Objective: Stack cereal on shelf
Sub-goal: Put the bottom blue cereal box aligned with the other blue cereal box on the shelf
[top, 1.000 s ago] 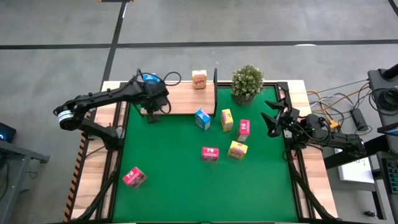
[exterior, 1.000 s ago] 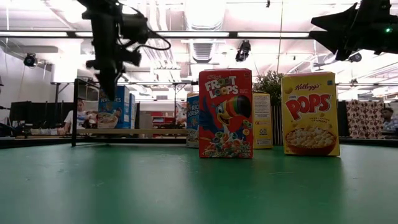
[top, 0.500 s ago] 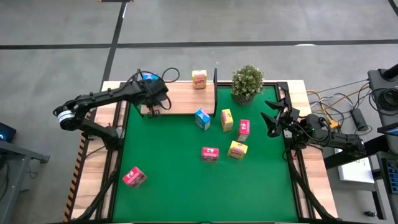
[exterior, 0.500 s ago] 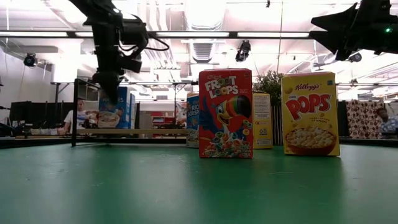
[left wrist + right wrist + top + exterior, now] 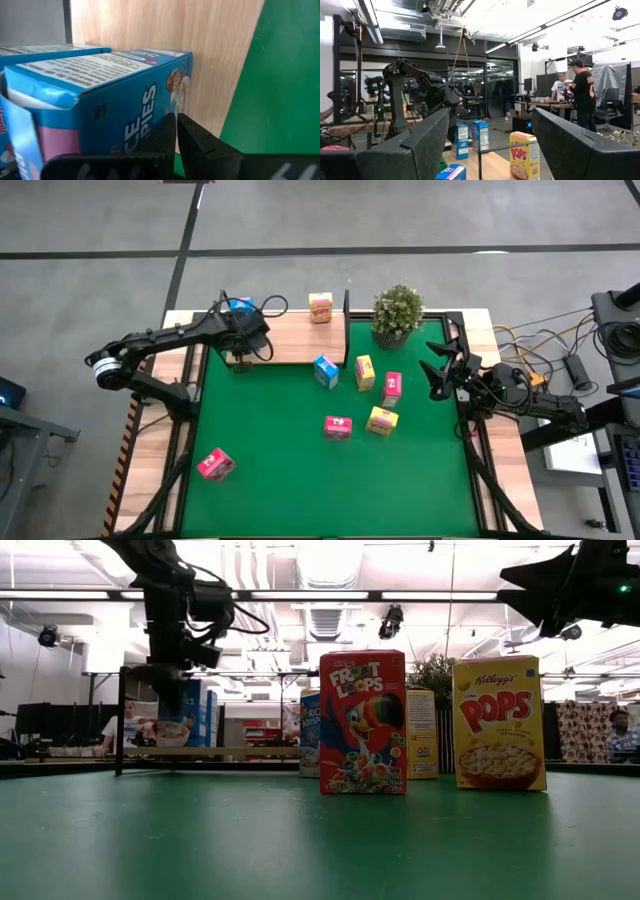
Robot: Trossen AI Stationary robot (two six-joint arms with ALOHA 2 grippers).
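Note:
The wooden shelf (image 5: 300, 340) lies at the table's far side. Two blue cereal boxes (image 5: 240, 305) and a yellow box (image 5: 320, 307) stand on it. My left gripper (image 5: 239, 363) is shut and points down over the shelf's near edge. It is right beside the nearer blue box (image 5: 100, 100). On the green mat stand a blue box (image 5: 325, 370), two yellow boxes (image 5: 365, 372) (image 5: 381, 421) and three pink-red ones (image 5: 391, 387) (image 5: 338, 427) (image 5: 215, 465). My right gripper (image 5: 440, 370) is open and empty, raised over the mat's right edge. My left gripper's shut fingers (image 5: 167, 135) stand right against the printed front face (image 5: 150, 115) of the nearer blue box, which stands upright on the shelf. I cannot tell whether they touch it.
A potted green plant (image 5: 397, 313) stands at the shelf's right end, beside the black end frame (image 5: 346, 330). The mat's near half has free room except for the pink-red box at the near left. People stand in the room beyond the table.
My left gripper, still shut, has gone a little toward the table's far edge and then a little toward its left edge, along the shelf's near edge. The boxes stand as before.

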